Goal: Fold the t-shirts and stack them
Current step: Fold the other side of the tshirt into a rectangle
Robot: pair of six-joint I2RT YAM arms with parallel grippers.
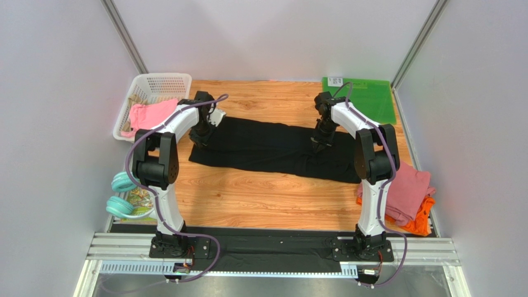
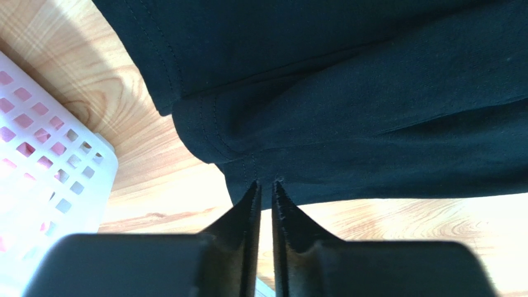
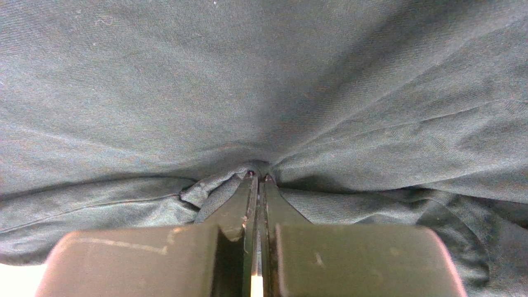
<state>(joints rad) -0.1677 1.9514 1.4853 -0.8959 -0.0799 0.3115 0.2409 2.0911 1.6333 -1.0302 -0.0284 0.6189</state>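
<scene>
Holding the black t-shirt [image 1: 266, 151], the near-shut left gripper [image 2: 265, 185] empty above the hem, a pucker clamped tight in the right gripper [image 3: 257, 178].

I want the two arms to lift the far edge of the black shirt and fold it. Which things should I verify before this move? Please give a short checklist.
1. The left gripper is closed on the hem of the black t-shirt: no, it is empty above it.
2. The right gripper is shut on the shirt's cloth: ok, folds bunch at its tips.
3. Both grips sit on the same far edge: no, the left gripper holds nothing.
4. Each grip catches all cloth layers: no, the left one has none.
5. The white basket is apart from the shirt: ok.
</scene>
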